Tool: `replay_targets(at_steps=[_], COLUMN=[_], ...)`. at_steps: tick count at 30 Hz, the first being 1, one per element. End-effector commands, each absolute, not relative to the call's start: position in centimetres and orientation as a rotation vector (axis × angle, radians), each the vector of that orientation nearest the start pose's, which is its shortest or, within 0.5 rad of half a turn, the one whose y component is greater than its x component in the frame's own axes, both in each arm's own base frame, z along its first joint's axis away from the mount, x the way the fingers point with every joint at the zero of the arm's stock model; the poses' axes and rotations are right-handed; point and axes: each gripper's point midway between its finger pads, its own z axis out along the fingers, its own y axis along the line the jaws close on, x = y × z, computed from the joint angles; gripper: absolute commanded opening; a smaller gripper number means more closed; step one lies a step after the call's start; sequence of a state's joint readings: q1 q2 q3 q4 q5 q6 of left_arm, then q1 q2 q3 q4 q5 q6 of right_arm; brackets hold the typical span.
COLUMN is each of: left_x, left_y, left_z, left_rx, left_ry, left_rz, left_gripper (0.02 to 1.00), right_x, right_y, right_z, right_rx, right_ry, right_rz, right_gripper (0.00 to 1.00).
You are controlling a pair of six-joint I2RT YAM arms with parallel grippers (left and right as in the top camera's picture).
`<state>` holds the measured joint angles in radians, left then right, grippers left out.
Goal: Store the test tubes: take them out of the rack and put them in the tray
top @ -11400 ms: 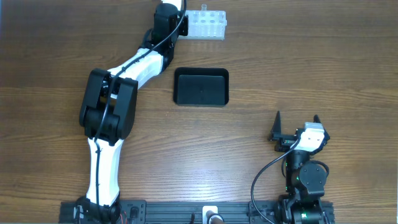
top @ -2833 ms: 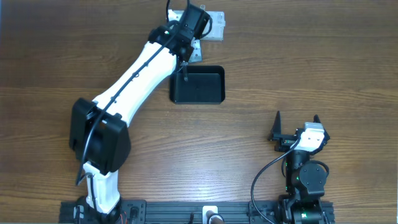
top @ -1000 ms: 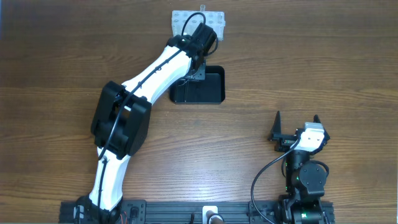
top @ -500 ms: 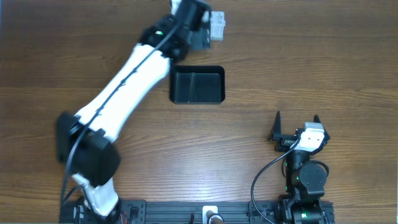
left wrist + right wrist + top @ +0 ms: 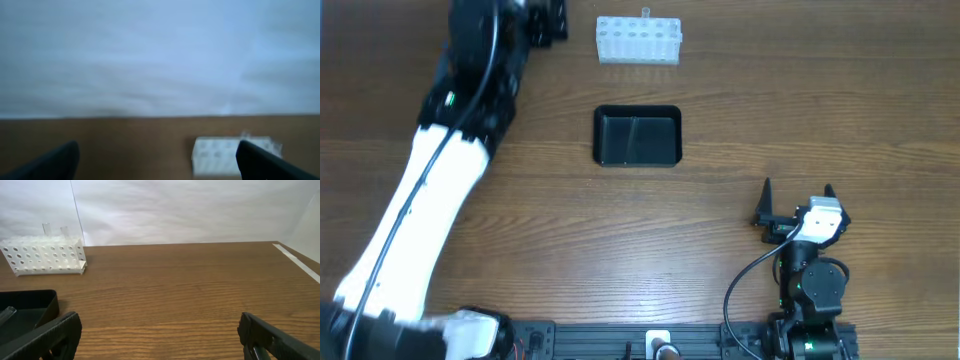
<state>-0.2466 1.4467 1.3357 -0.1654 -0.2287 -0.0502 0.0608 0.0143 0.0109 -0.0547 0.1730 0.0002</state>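
1 tube (image 5: pixel 634 137) in tray (image 5: pixel 665 150), rack (image 5: pixel 638 40) nr it

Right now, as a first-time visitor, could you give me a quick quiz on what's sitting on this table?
1. True or false: the white rack stands apart from the black tray.
2. What lies in the tray? A) a clear test tube B) a spoon C) nothing
3. Fill in: the right end effector is ____, holding nothing.
Key: 1 true; 2 A; 3 open.
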Motion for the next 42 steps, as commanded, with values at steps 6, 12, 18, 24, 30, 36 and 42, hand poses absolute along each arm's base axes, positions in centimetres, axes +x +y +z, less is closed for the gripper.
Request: replay_targets(at_steps=[6, 12, 18, 24, 30, 36, 42], left_x=[34.6, 29.1, 26.2, 25.2, 24.8, 24.6, 24.6], left_y=[-2.6, -0.5, -0.2, -0.6, -1.2, -1.5, -1.5], left_z=[30.7, 25.4, 21.9, 20.2, 18.5, 15.9, 15.7], left_rx=[0.036, -0.008, -0.006, 0.013, 0.044, 0.056, 0.05], left_ry=[1.691, 1.638, 1.546, 1.492, 1.531, 1.636, 1.643], left_rz=[-0.015, 0.016, 0.005, -0.015, -0.044, -0.057, -0.062], left_gripper=[0.998, 0.998, 0.998, 0.998, 0.998, 0.998, 1.0], right_x=[24.6, 24.6, 24.6, 24.6, 24.6, 24.6, 24.6], right_y=[-1.2, -1.2, -1.2, -1.2, -1.2, -1.2, -1.2], right_z=[16.1, 16.1, 16.1, 16.1, 16.1, 16.1, 16.1], right_rx=[0.075, 0.075, 0.075, 0.075, 0.075, 0.075, 0.075], right_ry=[1.627, 1.627, 1.627, 1.627, 1.627, 1.627, 1.627], right_rz=[-0.082, -0.082, -0.082, -0.082, -0.082, -0.082, -0.082], right_gripper=[0.993, 0.993, 0.991, 0.991, 0.993, 0.991, 0.993])
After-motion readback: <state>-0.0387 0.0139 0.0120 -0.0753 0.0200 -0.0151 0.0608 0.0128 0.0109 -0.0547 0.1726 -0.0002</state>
